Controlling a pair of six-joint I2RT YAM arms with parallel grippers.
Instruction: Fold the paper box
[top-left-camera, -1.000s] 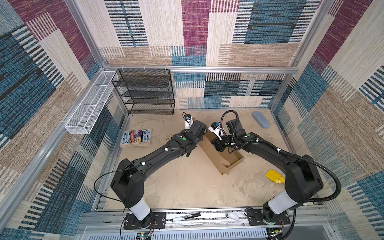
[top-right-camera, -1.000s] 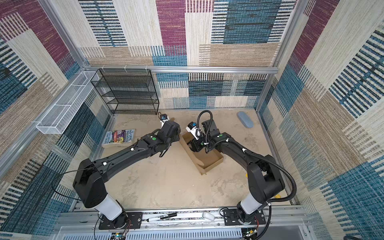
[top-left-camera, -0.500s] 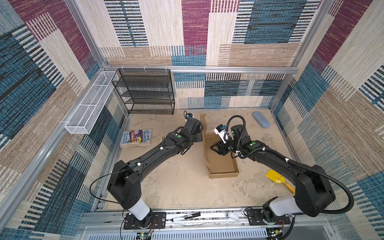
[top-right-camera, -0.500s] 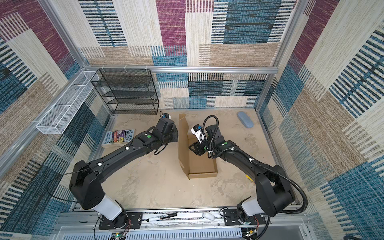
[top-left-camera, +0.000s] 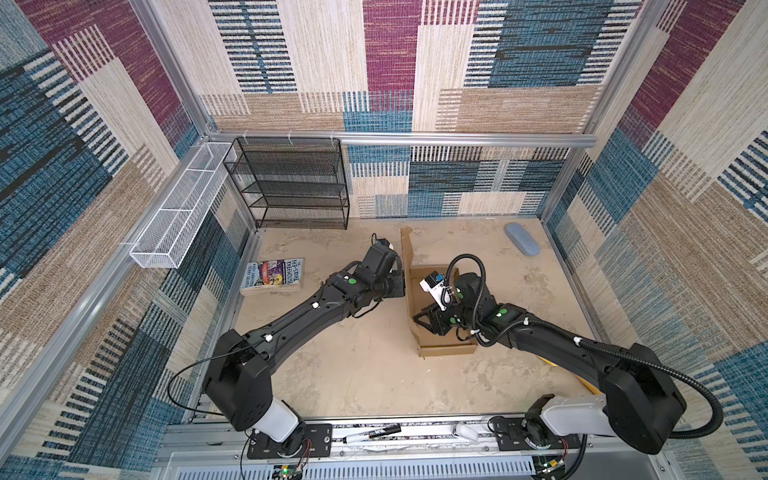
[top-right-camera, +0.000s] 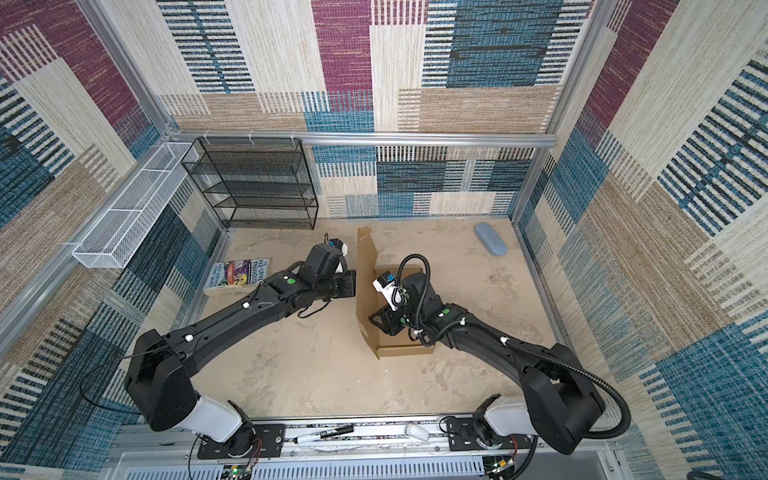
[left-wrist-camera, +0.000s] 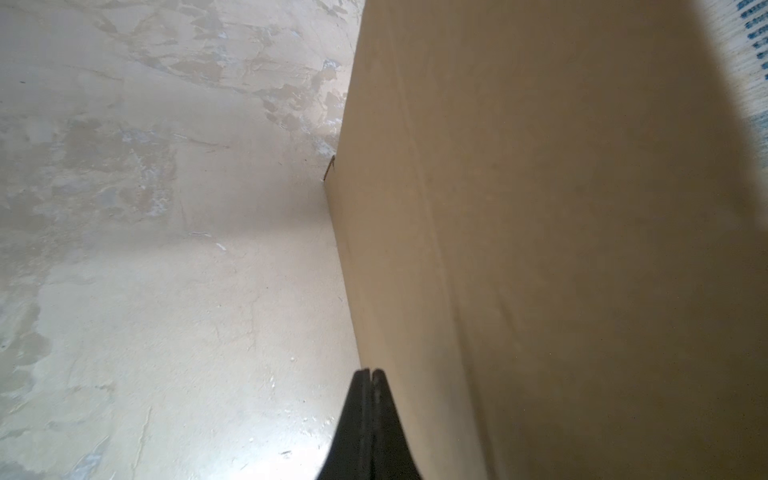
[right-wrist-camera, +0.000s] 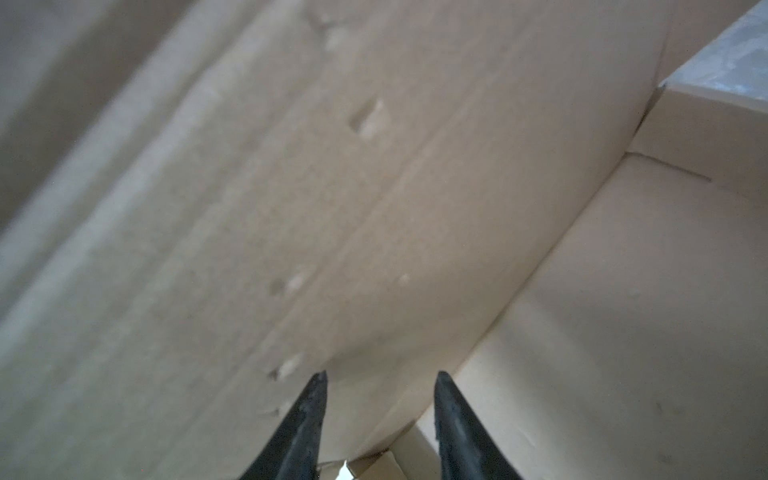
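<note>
The plain brown cardboard paper box (top-left-camera: 446, 350) sits near the middle of the sandy table (top-left-camera: 374, 374), half made, with one tall flap (top-right-camera: 366, 270) standing up. The left gripper (left-wrist-camera: 370, 372), jaws squeezed together on nothing, is right beside the outside of that flap; the right gripper (right-wrist-camera: 381, 376) is inside the box, jaws a little apart and empty. The cardboard looks light and stiff but bends at its creases, so I would pinch the flap's thin top edge.

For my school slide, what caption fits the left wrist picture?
The shut left gripper sits close beside the outer wall of the paper box, above the table.
</note>
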